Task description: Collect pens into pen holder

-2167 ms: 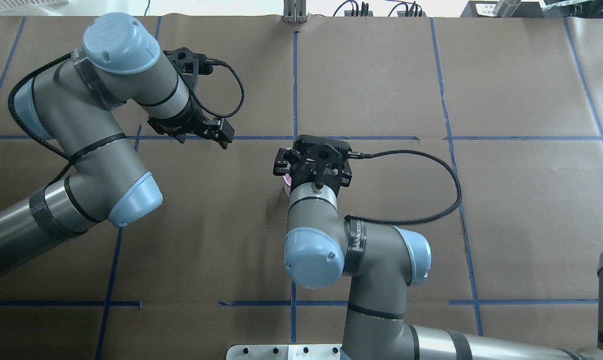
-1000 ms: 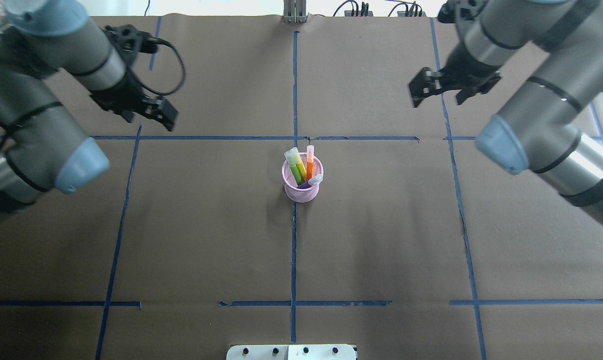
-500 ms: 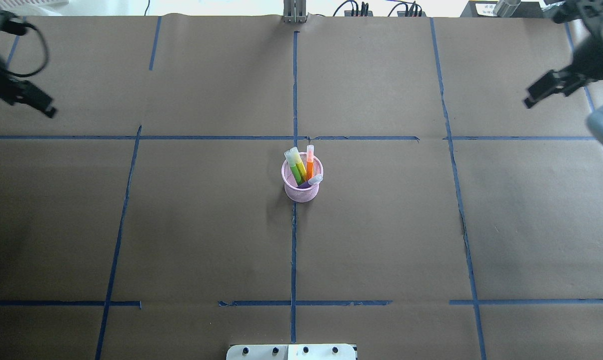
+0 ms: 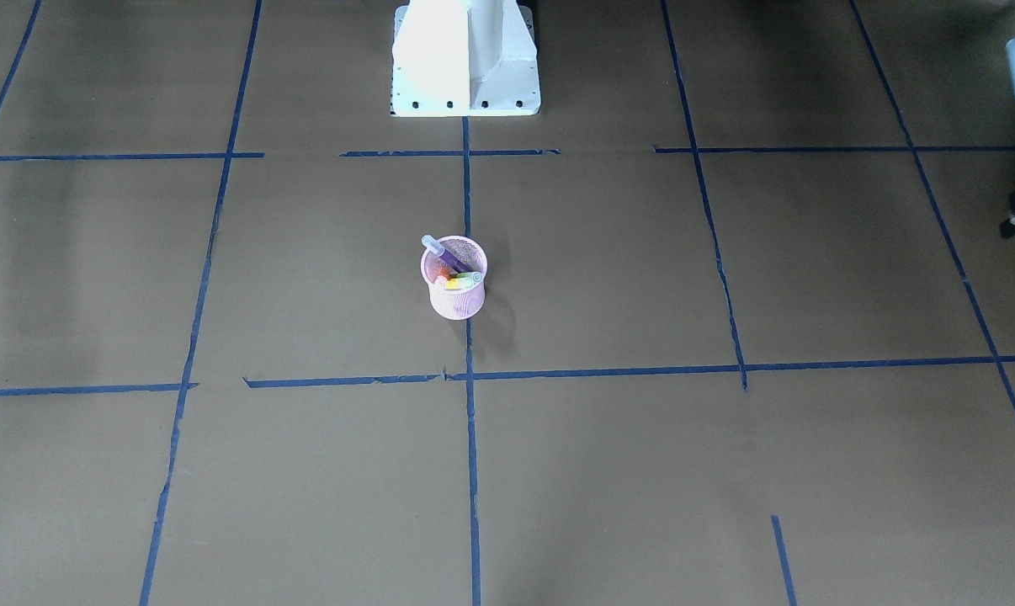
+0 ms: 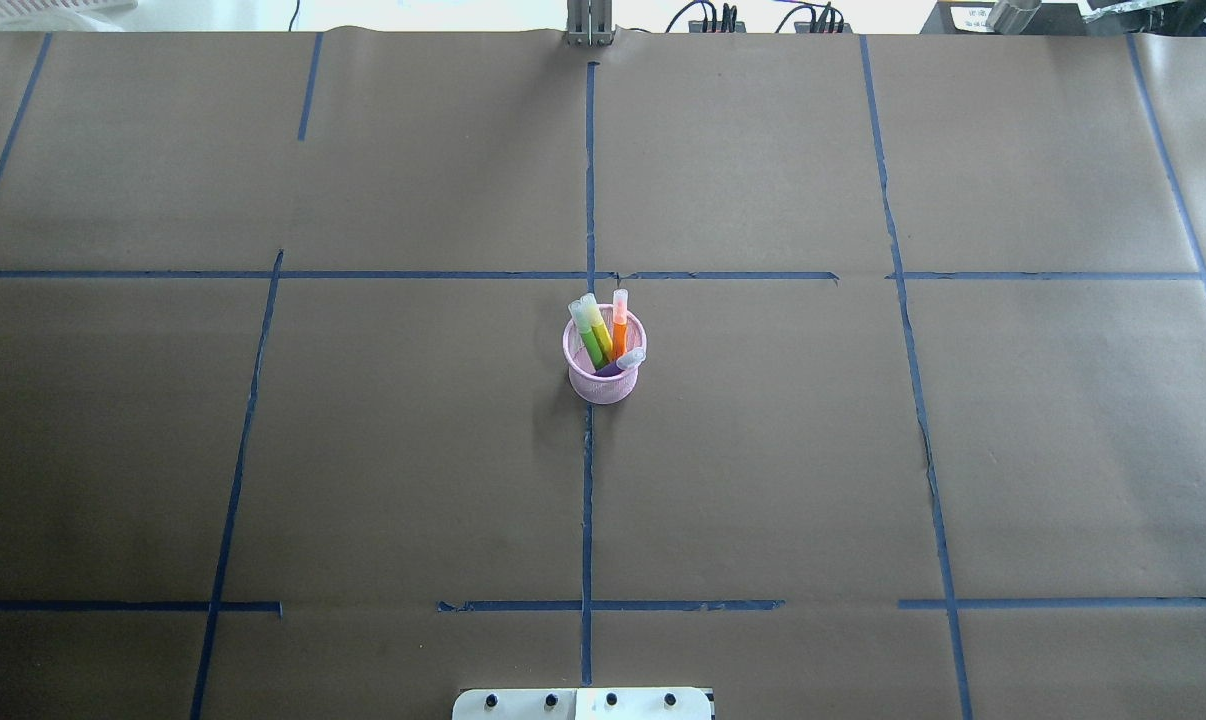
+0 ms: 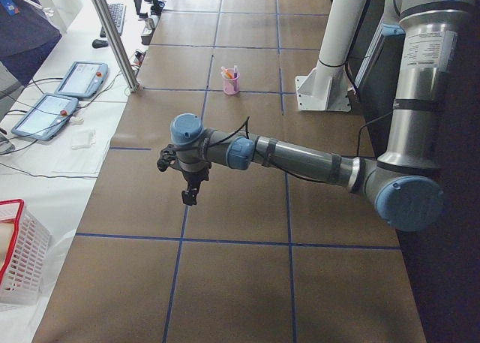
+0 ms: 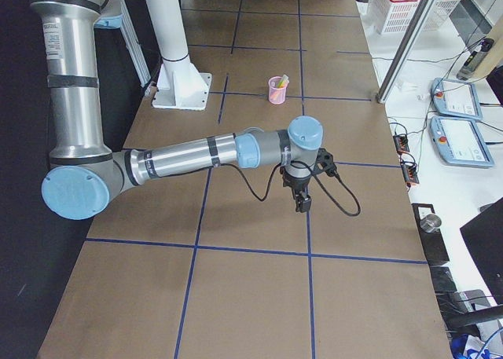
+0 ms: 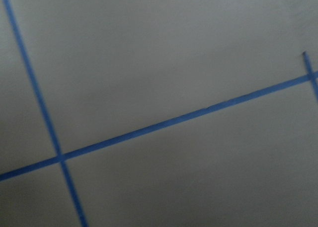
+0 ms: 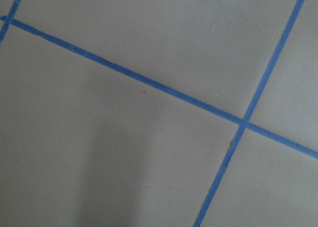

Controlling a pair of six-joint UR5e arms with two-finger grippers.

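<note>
On brown paper (image 5: 763,480) gridded with blue tape (image 5: 586,500), the holder (image 5: 603,385) stands mid-table, four pens (image 5: 603,335) inside near upright, caps up; grippers (left (image 6: 190,197), right (image 7: 302,202)) hang at opposite ends, both open.

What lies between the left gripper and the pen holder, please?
Only brown paper crossed by blue tape. The exterior left view shows that stretch otherwise bare, with the left gripper well apart from the pen holder.
</note>
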